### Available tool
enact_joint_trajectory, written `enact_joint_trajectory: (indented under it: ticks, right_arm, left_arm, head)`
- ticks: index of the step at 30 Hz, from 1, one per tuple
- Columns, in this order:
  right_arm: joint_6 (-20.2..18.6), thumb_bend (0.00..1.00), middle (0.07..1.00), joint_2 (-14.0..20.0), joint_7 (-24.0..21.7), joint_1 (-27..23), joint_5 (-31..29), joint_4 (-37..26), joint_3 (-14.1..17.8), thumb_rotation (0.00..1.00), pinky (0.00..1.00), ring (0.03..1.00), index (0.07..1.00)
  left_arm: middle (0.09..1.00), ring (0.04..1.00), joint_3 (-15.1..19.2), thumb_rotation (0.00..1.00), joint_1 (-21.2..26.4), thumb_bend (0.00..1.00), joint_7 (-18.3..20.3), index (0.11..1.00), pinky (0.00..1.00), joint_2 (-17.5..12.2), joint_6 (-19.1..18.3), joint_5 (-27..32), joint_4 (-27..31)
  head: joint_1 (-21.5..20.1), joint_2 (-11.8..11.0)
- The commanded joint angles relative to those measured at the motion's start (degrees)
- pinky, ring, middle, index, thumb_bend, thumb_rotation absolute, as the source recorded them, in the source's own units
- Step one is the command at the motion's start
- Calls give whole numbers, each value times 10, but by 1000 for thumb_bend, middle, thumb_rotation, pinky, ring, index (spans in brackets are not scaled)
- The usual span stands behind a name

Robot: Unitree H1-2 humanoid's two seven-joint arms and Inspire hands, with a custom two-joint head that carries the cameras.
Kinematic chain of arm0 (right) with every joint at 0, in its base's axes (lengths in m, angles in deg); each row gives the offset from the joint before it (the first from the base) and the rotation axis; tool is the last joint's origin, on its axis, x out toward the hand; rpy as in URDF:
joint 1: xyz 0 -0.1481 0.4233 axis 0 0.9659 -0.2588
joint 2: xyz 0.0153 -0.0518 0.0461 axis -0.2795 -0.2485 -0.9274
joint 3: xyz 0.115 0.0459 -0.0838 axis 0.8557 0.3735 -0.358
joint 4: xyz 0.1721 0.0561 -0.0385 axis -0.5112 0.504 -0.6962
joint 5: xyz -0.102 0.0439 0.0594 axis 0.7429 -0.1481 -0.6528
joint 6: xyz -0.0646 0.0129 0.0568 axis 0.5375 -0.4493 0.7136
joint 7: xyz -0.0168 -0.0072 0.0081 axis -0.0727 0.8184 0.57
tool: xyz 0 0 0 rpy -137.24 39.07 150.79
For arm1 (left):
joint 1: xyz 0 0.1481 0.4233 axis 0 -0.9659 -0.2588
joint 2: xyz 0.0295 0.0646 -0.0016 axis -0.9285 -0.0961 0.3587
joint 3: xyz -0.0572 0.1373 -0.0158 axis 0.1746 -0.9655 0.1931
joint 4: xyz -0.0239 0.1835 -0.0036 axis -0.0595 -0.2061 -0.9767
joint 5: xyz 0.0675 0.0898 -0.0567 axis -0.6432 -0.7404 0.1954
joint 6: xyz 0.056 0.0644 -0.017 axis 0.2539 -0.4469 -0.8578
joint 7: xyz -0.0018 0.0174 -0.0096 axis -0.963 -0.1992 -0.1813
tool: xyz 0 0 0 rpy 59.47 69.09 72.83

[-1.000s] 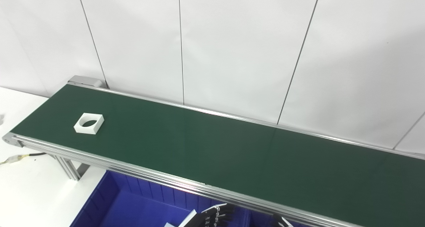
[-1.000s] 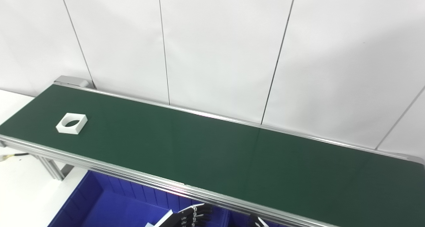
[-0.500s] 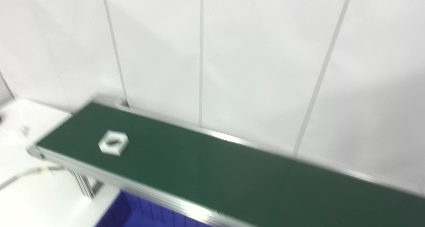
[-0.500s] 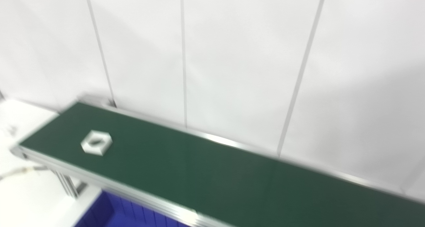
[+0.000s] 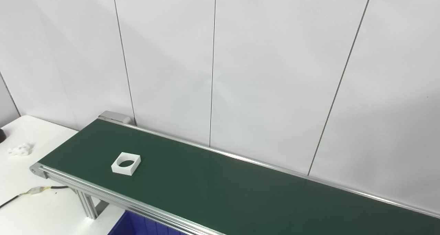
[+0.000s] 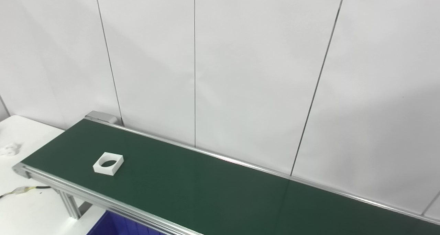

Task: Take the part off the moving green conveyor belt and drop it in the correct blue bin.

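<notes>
A white square part with a round hole [image 5: 126, 163] lies flat on the green conveyor belt [image 5: 223, 190], near the belt's left end. It also shows in the right eye view [image 6: 108, 163]. A small strip of a blue bin [image 5: 137, 224] shows below the belt's near rail at the bottom edge. Neither hand is in view.
The belt runs from left to lower right along a white panelled wall. A white table [image 5: 31, 207] lies left of the belt, with a small white lump [image 5: 20, 149] and a cable with a connector [image 5: 32, 191] on it. Aluminium legs [image 5: 87, 205] hold the belt up.
The camera has tilted up and to the left, so the hands and most of the blue bin have left the picture. The part has moved a little along the belt, away from its left end.
</notes>
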Motion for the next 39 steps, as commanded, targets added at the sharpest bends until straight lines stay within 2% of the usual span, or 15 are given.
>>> enact_joint_trajectory:
  ticks: [1,8,12,15,20,23,26,32,39]
  right_arm:
    - [34,595,838,2,6,-7,-6,-12,0,350,731,814,885]
    - [34,622,840,4,4,-6,-11,-15,2,402,730,816,885]
    - [34,637,841,6,2,-6,-13,-15,5,429,736,818,888]
    - [34,646,843,8,-1,-6,-14,-17,5,459,741,822,893]
    - [34,648,843,10,-6,-5,-20,-18,8,467,748,826,893]
    - [34,641,845,12,-7,-6,-20,-18,9,463,751,827,893]
    - [34,645,847,14,-9,-7,-22,-17,9,473,752,828,894]
    - [34,655,849,15,-10,-8,-25,-15,10,483,754,831,896]
    - [34,657,848,16,-10,-9,-26,-16,11,499,756,828,897]
  left_arm:
    - [829,803,-2,170,10,1000,-2,829,762,0,23,-4,24]
    - [815,785,-4,181,-3,1000,-3,807,747,-8,13,-12,86]
    - [806,775,-4,212,-14,1000,-7,800,733,-17,-19,-22,159]
    - [799,777,-1,198,-17,993,-4,791,712,-23,-47,-21,214]
    - [806,804,6,210,-9,1000,-3,780,742,-34,-112,-11,296]
    - [802,806,12,248,2,1000,-8,782,765,-40,-137,-19,332]
    - [811,799,18,286,17,1000,-11,793,752,-42,-145,-22,342]
    - [837,814,27,331,49,989,-32,820,779,-41,-124,-41,306]
    - [853,828,25,324,80,955,-32,832,802,-41,-133,-47,277]
  head:
    - [4,3]
    - [15,10]
    - [18,13]
    - [19,14]
    - [24,17]
    - [27,17]
    - [29,18]
    - [31,19]
    - [40,21]
